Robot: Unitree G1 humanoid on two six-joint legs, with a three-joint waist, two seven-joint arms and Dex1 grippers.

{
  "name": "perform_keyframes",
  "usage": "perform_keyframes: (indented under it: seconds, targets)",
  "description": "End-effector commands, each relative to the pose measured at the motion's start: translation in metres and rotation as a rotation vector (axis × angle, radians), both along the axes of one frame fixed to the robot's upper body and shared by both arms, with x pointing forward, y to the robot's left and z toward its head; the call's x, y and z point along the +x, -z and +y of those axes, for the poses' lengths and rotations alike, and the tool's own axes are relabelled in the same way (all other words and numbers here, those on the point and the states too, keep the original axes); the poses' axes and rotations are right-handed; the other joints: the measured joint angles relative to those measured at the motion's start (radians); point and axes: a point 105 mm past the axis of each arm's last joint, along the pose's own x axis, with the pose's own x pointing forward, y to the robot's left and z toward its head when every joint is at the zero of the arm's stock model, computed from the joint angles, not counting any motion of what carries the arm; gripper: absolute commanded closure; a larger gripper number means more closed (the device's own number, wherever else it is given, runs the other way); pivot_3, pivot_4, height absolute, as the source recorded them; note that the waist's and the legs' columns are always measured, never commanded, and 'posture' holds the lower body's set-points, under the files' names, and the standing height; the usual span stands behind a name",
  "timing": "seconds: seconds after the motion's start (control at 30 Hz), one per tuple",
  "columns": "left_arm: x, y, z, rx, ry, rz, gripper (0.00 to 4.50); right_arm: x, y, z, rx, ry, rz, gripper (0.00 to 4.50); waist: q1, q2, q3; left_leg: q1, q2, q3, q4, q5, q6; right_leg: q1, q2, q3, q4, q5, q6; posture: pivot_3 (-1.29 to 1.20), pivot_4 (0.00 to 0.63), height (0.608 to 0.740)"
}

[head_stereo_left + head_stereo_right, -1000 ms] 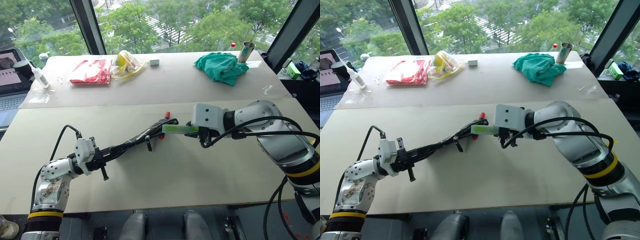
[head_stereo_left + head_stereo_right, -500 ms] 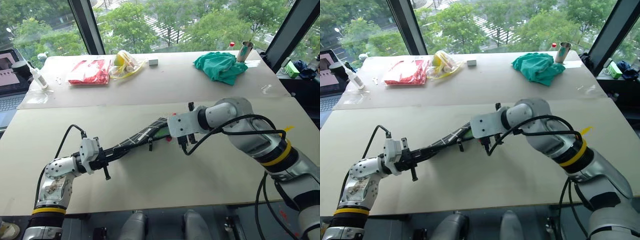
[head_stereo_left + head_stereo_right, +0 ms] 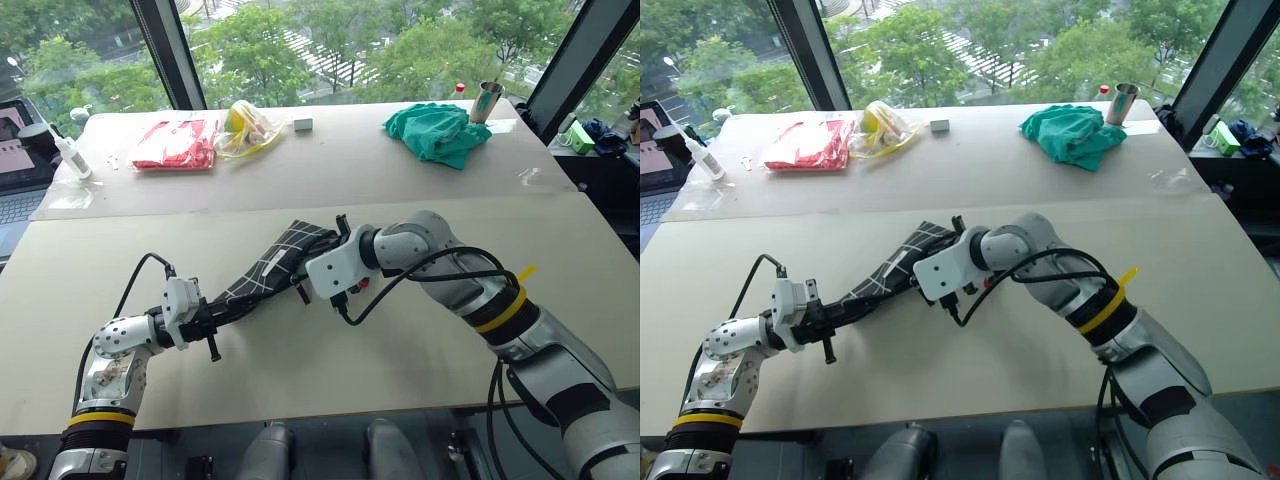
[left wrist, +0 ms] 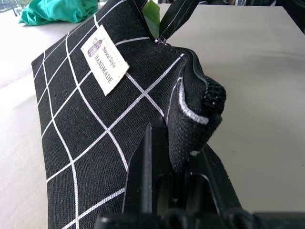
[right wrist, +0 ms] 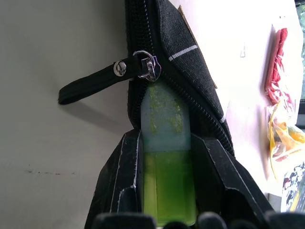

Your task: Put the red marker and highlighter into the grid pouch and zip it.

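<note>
The grid pouch [image 3: 268, 268] hangs just above the table, black with white lines and a small white label [image 4: 105, 59]. My left gripper [image 3: 215, 308] is shut on its near corner [image 4: 190, 129]. My right gripper [image 5: 167, 138] is shut on the light-green highlighter [image 5: 167, 186]. The highlighter's pale cap [image 5: 164, 119] pokes into the open zipper mouth, right under the metal slider and its black pull cord [image 5: 90, 83]. In the head views the right gripper [image 3: 320, 252] meets the pouch's far end. The red marker is mostly hidden, a red end showing beside the right gripper.
On the far table lie a red plastic packet [image 3: 180, 145], a yellow bag [image 3: 250, 125], a small white box [image 3: 304, 124], a green cloth [image 3: 440, 132] and a metal cup [image 3: 487, 100]. A white bottle [image 3: 70, 152] and a laptop [image 3: 15, 190] stand at the far left.
My right gripper has swung left and rolled, carrying the highlighter to the pouch's open mouth. The pouch now shows its broad side. The left gripper has kept its hold and place.
</note>
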Motion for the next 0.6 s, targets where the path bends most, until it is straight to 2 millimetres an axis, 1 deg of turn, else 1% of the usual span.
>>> perform_keyframes:
  seconds: [0.03,0.1,0.17,0.27,0.3,0.37,0.4,0.47,0.5,0.53,0.57,0.6]
  targets:
    - [0.000,-0.015,-0.010,-0.009,0.052,-0.083,4.50,-0.006,-0.004,0.009,-0.013,-0.109,-0.057,3.48,-0.003,0.000,0.000,0.000,0.000,0.000,0.000,0.000,0.000,0.000,0.000,0.000,0.000,0.000,0.000,0.00,0.150,0.740]
    - [0.000,-0.015,-0.010,-0.008,0.052,-0.083,4.50,-0.004,-0.005,0.004,-0.031,-0.117,-0.051,3.48,-0.004,0.000,0.000,0.000,0.000,0.000,0.000,0.000,0.000,0.000,0.000,0.000,0.000,0.000,0.000,0.00,0.150,0.740]
    - [0.000,-0.015,-0.010,-0.007,0.050,-0.082,4.50,-0.001,-0.016,0.004,-0.003,-0.125,-0.056,3.48,-0.005,0.000,0.000,0.000,0.000,0.000,0.000,0.000,0.000,0.000,0.000,0.000,0.000,0.000,0.000,0.00,0.150,0.740]
    - [0.000,-0.014,-0.009,-0.006,0.050,-0.082,4.50,-0.001,-0.026,0.004,0.023,-0.134,-0.049,3.48,-0.005,0.000,0.000,0.000,0.000,0.000,0.000,0.000,0.000,0.000,0.000,0.000,0.000,0.000,0.000,0.00,0.150,0.740]
    - [0.000,-0.014,-0.009,-0.006,0.050,-0.083,4.50,-0.004,-0.027,0.005,0.034,-0.138,-0.015,2.98,-0.004,0.000,0.000,0.000,0.000,0.000,0.000,0.000,0.000,0.000,0.000,0.000,0.000,0.000,0.000,0.00,0.150,0.740]
    - [0.000,-0.014,-0.009,-0.007,0.050,-0.085,4.50,-0.010,-0.028,0.004,0.035,-0.151,0.031,2.33,-0.004,0.000,0.000,0.000,0.000,0.000,0.000,0.000,0.000,0.000,0.000,0.000,0.000,0.000,0.000,0.00,0.150,0.740]
    - [0.000,-0.015,-0.009,-0.008,0.050,-0.085,4.50,-0.012,-0.030,0.005,0.048,-0.161,0.035,2.12,-0.005,0.000,0.000,0.000,0.000,0.000,0.000,0.000,0.000,0.000,0.000,0.000,0.000,0.000,0.000,0.00,0.150,0.740]
    - [0.000,-0.015,-0.009,-0.008,0.051,-0.086,4.50,-0.011,-0.036,0.008,0.093,-0.148,0.040,1.37,-0.005,0.000,0.000,0.000,0.000,0.000,-0.001,0.000,0.000,0.000,0.000,0.000,0.000,0.000,0.000,0.00,0.150,0.740]
    - [0.000,-0.014,-0.010,-0.009,0.052,-0.086,4.50,-0.012,-0.037,0.006,0.092,-0.153,0.045,1.06,-0.005,0.000,0.000,0.000,0.000,0.000,-0.001,0.000,0.000,0.000,0.000,0.000,0.000,0.000,0.000,0.00,0.150,0.740]
    - [0.000,-0.014,-0.010,-0.010,0.053,-0.087,4.50,-0.010,-0.041,0.004,0.110,-0.131,0.056,0.65,-0.005,0.000,0.000,0.000,0.000,-0.001,-0.001,0.000,0.000,0.000,0.000,0.000,0.000,0.000,0.000,0.00,0.150,0.740]
    - [0.000,-0.014,-0.010,-0.010,0.054,-0.087,4.50,-0.009,-0.045,0.002,0.116,-0.119,0.063,0.35,-0.005,0.000,0.000,0.000,0.000,-0.001,-0.001,0.000,0.000,0.000,0.000,0.000,0.000,0.000,0.000,0.00,0.150,0.740]
    - [0.000,-0.014,-0.011,-0.012,0.054,-0.087,4.50,-0.008,-0.050,-0.002,0.120,-0.118,0.064,0.35,-0.005,0.000,0.000,0.000,0.000,-0.001,-0.001,0.000,0.000,0.000,0.000,0.000,0.000,0.000,0.000,0.00,0.150,0.740]
